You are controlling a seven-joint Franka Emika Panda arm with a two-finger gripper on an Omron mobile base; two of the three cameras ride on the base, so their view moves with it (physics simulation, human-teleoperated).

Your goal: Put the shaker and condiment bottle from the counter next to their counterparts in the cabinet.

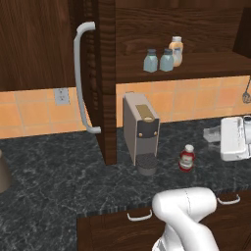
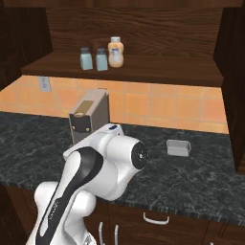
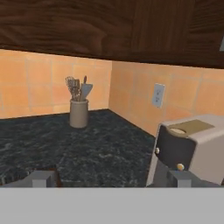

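two shakers, one tan-orange bottle, one red condiment bottle

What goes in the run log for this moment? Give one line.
shakers: both on cabinet shelf | condiment bottle: on counter | gripper: fingers open, empty

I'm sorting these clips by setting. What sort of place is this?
A rendered home kitchen, most likely: a dark marbled counter against orange tiles, a coffee machine on it, and an open wall cabinet holding shakers and a bottle.
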